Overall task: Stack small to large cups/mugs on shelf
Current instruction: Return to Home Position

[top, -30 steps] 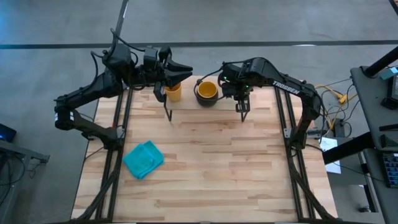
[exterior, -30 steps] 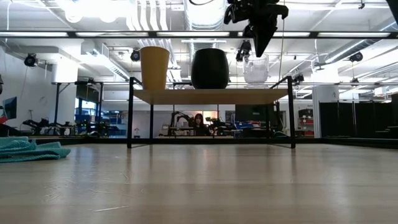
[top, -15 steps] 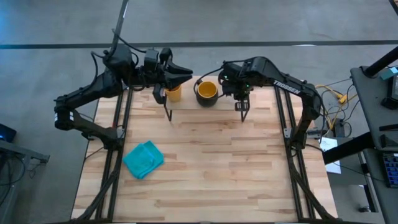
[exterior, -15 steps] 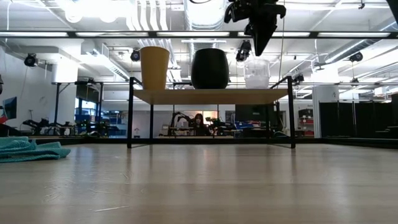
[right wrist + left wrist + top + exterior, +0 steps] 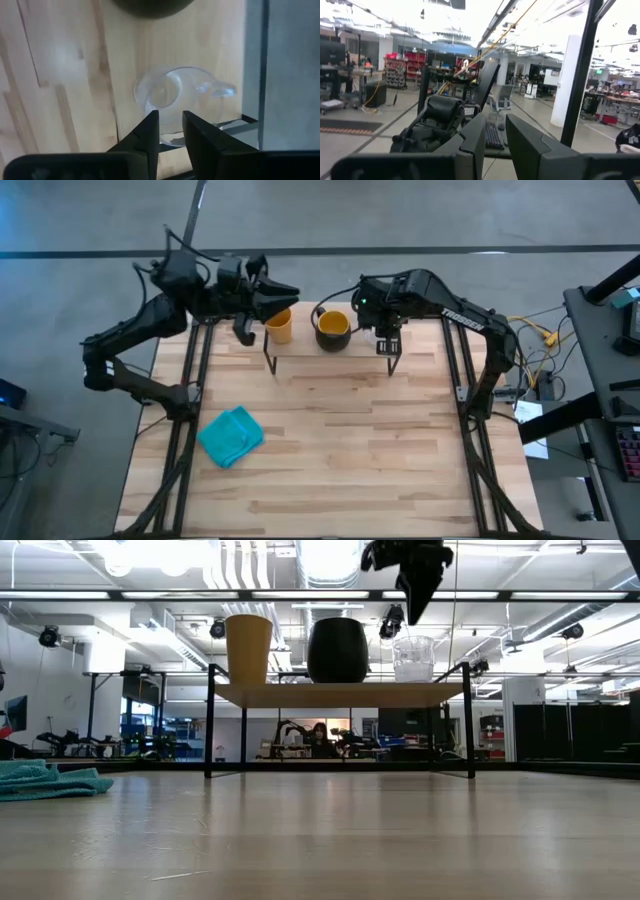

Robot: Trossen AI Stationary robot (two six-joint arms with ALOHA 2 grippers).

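Standing in a row on the shelf [image 5: 340, 694]: yellow cup [image 5: 248, 649], dark mug [image 5: 337, 650], clear glass [image 5: 413, 658]. Above the glass, right gripper [image 5: 413, 610], fingers nearly together, empty. Above the shelf's cup end, left gripper [image 5: 294, 291], likewise.

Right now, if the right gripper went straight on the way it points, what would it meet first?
Most likely the clear glass on the shelf: the right gripper points down at it from above, with nothing between them.

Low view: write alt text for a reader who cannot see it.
Three vessels stand in a row on a low wooden shelf: a yellow cup, a dark mug and a clear glass. The right end effector hangs above the glass; a teal cloth lies on the table.
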